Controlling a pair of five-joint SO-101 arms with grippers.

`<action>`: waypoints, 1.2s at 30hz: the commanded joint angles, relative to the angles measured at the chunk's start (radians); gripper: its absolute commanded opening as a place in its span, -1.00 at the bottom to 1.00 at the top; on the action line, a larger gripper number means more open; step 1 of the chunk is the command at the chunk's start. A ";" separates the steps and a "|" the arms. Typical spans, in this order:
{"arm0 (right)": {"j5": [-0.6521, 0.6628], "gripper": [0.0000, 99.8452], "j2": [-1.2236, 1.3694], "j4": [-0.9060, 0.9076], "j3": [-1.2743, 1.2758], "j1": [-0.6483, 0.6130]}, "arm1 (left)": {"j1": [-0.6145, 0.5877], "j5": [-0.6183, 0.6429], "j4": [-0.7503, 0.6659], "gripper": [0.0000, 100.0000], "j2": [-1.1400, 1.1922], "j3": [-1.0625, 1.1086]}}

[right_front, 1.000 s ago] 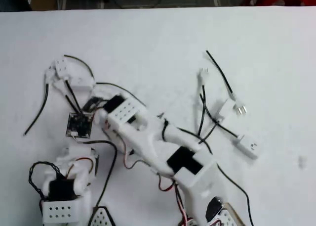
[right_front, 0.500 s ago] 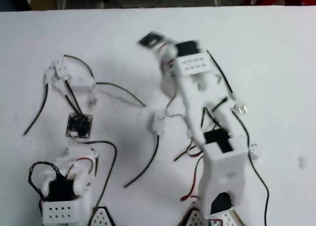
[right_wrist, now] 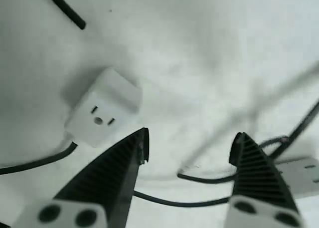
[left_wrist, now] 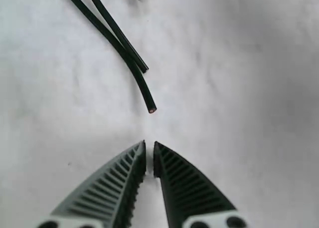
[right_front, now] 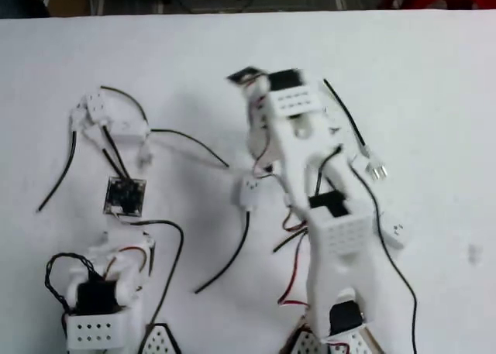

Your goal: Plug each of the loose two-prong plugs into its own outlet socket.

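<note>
My right gripper (right_wrist: 192,140) hangs wide open, empty; my left gripper (left_wrist: 149,153) is all but closed, empty. I judge the two-prong plug (right_front: 370,166) light, rigid, cord-tethered: grasp its body, never the prongs.

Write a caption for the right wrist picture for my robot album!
Right tool, open, hangs over the white table with a white outlet socket and black wires close by.

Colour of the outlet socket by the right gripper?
White outlet socket; clearest in right wrist view.
</note>
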 commanded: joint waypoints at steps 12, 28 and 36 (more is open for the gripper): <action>-0.124 -0.49 0.079 0.025 -0.118 -0.320 | -0.005 -0.005 0.008 -0.90 -0.008 -0.003; -0.215 -0.49 0.033 0.030 -0.092 -0.553 | -0.005 -0.005 0.008 -0.90 -0.008 -0.003; -0.213 -0.49 -0.226 0.030 0.091 -0.696 | -0.005 -0.005 0.008 -0.90 -0.008 -0.003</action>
